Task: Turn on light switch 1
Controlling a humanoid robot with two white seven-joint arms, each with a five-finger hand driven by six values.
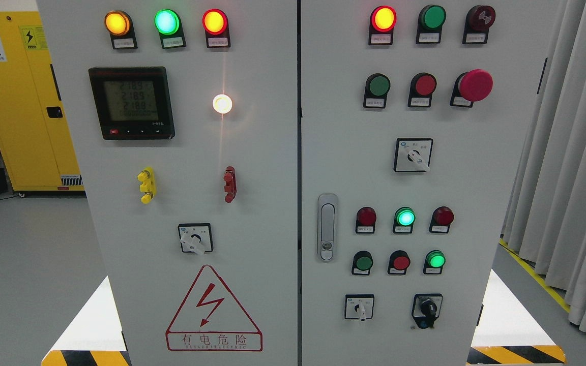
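Observation:
A grey control cabinet [262,213] with two doors fills the head view. On the left door a white rotary switch [195,239] sits in a black-framed plate, knob pointing down-right. The right door carries another rotary switch [413,155] higher up, a small one [359,307] low down, and a black selector knob [428,308] beside it. I cannot tell which of these is light switch 1. Lit lamps show: orange [117,23], green [166,22], red [214,22] and a white lamp [222,103]. Neither of my hands nor arms is in view.
A digital meter [131,102] sits on the left door, a door handle [327,226] on the right one, with rows of push buttons and a red mushroom button [475,85]. A yellow cabinet [18,96] stands at back left, grey curtains [573,168] at right.

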